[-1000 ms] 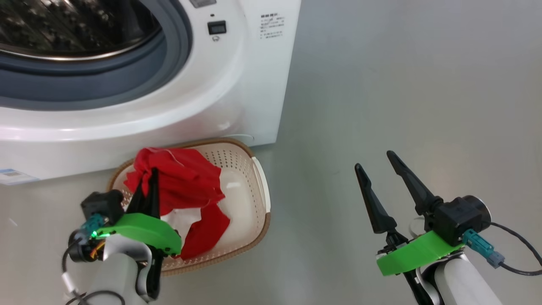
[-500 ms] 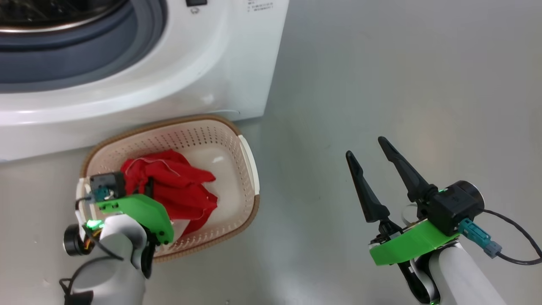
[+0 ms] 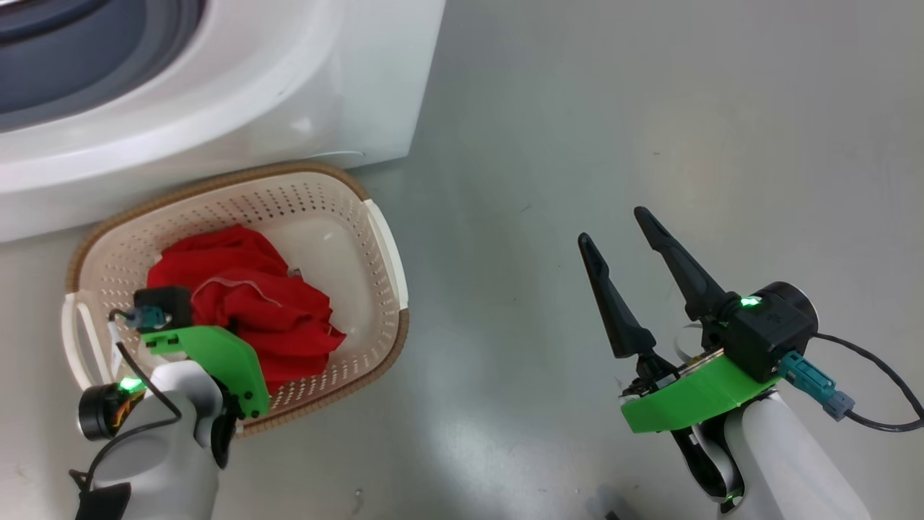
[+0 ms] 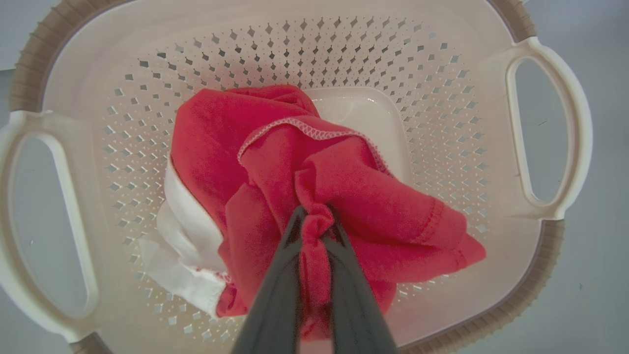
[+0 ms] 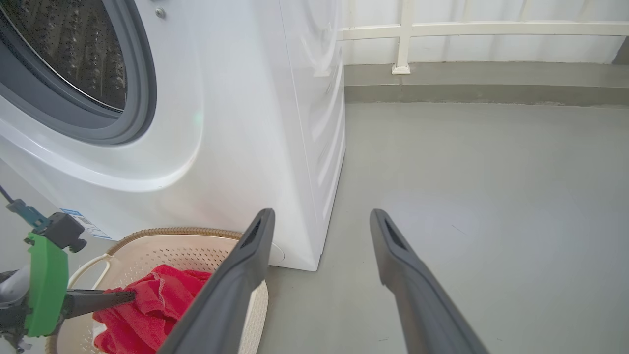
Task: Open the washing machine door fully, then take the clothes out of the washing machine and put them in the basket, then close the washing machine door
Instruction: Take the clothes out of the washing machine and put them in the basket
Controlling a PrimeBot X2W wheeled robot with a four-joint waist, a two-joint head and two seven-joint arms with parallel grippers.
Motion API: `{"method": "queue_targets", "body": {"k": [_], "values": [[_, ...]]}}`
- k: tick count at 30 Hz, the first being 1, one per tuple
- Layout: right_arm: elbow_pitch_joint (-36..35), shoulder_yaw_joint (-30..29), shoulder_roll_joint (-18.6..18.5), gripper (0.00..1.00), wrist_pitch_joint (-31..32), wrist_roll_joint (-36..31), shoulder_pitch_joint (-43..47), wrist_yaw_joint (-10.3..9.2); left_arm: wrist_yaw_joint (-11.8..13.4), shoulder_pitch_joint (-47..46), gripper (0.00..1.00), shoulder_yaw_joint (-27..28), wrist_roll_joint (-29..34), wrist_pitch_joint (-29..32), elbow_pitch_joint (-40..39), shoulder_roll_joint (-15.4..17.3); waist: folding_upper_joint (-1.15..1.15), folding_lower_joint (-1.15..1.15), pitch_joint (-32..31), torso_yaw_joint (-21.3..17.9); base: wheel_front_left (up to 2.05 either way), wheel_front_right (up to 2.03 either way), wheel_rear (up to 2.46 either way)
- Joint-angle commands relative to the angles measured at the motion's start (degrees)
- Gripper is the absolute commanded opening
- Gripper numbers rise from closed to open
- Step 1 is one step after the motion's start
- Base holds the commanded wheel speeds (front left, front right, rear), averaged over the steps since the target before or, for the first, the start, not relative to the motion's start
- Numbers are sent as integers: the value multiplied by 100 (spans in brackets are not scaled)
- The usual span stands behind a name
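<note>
The red clothes (image 3: 245, 303) with white trim lie bunched inside the cream basket (image 3: 382, 238), which stands on the floor just in front of the white washing machine (image 3: 216, 108). My left gripper (image 4: 314, 216) reaches down into the basket (image 4: 295, 54) and is shut on a fold of the red clothes (image 4: 304, 167). My right gripper (image 3: 611, 225) hovers open over bare floor to the basket's right, holding nothing. The machine's opening, with grey gasket (image 5: 142, 98) and steel drum (image 5: 73, 54), stands uncovered. The door is out of view.
Grey floor (image 3: 650, 108) stretches to the right of the machine and basket. In the right wrist view a low kerb and white railing (image 5: 403, 39) close off the far side. A dark cable (image 3: 877, 426) trails from my right wrist.
My left gripper has lowered the red clothes from above the rim down into the basket. The head camera has tilted down and right. The right gripper has stayed open.
</note>
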Motion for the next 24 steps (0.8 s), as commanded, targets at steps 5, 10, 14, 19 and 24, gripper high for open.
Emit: {"method": "queue_targets", "body": {"k": [5,10,14,19,24], "values": [[-119,86,7,100,-36,67,-51,36,0,-53,100,22,-24,18,-17,191,0,0,85,-24,0,0,0],[-76,82,7,100,-36,65,-77,36,-82,-20,100,-27,-44,-177,-8,177,0,0,24,28,0,0,0],[-39,70,7,100,-36,64,-65,36,-117,46,100,-26,-76,-461,-7,173,0,0,-84,59,0,0,0],[14,5,7,100,-36,39,-7,36,-231,169,100,-49,-119,-973,-46,142,0,0,-335,149,0,0,0],[58,-74,7,100,-36,-16,98,36,-306,349,100,-70,-151,-1197,-264,82,0,0,-644,301,0,0,0]]}}
